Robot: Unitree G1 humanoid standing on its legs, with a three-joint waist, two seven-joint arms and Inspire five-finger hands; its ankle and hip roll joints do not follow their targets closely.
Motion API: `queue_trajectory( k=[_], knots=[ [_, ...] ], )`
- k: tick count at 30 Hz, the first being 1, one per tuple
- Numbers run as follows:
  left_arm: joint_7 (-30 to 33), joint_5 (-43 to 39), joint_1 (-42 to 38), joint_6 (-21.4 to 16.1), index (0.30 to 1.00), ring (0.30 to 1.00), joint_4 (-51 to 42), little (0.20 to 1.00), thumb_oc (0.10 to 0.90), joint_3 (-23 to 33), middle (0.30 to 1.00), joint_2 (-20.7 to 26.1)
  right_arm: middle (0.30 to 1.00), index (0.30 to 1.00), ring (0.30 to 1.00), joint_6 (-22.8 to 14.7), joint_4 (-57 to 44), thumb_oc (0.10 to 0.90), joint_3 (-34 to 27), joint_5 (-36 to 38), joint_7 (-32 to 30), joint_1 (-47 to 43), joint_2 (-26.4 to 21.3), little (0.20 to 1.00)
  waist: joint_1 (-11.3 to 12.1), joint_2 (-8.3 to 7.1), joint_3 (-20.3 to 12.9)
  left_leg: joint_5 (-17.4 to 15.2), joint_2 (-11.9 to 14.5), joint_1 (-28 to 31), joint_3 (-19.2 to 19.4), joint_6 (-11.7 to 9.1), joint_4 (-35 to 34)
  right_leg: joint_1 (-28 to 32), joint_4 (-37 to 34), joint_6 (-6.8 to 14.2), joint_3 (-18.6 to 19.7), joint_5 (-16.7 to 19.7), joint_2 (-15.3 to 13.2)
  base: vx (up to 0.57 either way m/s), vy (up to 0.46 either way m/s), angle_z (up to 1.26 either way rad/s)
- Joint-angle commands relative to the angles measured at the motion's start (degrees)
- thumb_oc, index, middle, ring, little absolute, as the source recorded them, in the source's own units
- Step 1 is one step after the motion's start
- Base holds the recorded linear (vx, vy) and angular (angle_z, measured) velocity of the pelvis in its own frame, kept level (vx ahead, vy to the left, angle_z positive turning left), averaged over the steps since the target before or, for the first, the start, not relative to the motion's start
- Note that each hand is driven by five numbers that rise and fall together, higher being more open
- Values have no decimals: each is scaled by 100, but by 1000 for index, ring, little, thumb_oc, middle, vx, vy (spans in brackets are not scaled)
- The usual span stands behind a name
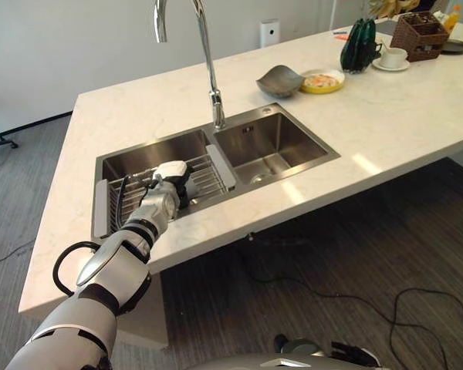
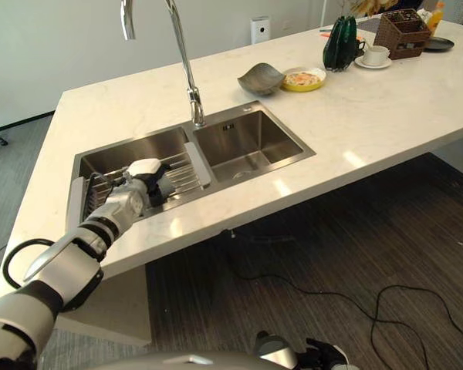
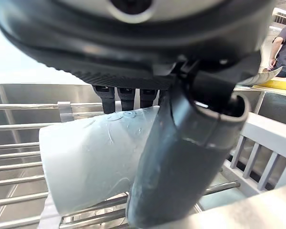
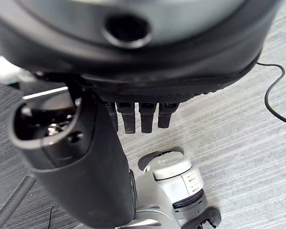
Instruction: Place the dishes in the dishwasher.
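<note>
My left hand (image 1: 172, 189) is down in the left basin of the sink (image 1: 282, 144), over the wire rack (image 1: 208, 174), with fingers and thumb open around a white cup (image 3: 93, 160) lying on its side. My right hand (image 4: 86, 171) hangs above the grey carpet, fingers straight and holding nothing. Farther along the worktop (image 1: 401, 116) sit a grey bowl (image 1: 280, 80), a yellow plate (image 1: 322, 81) and a cup on a saucer (image 1: 391, 58). I can read no writing anywhere.

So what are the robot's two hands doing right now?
Left hand: open around a white cup over the sink rack.
Right hand: open, holding nothing, above the floor.
</note>
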Motion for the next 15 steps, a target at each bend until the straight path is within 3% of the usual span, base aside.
queue_trajectory(
  k=[1,15],
  knots=[
    [223,-441,-1015,30,900,900,395,900,800,437,900,300,900,900,900,-87,234,800,337,139,58,-249,262,900,101,-270,-4,-297,-324,332,-204,-103,71,528,-155,437,-343,-543,-176,0,0,0],
    [307,-1702,-793,36,900,900,901,900,800,1009,900,180,900,900,900,11,364,800,455,189,32,-378,390,900,140,-296,-49,-286,-334,346,-210,-100,47,569,-194,424,-377,-509,-165,0,0,0]
  ],
)
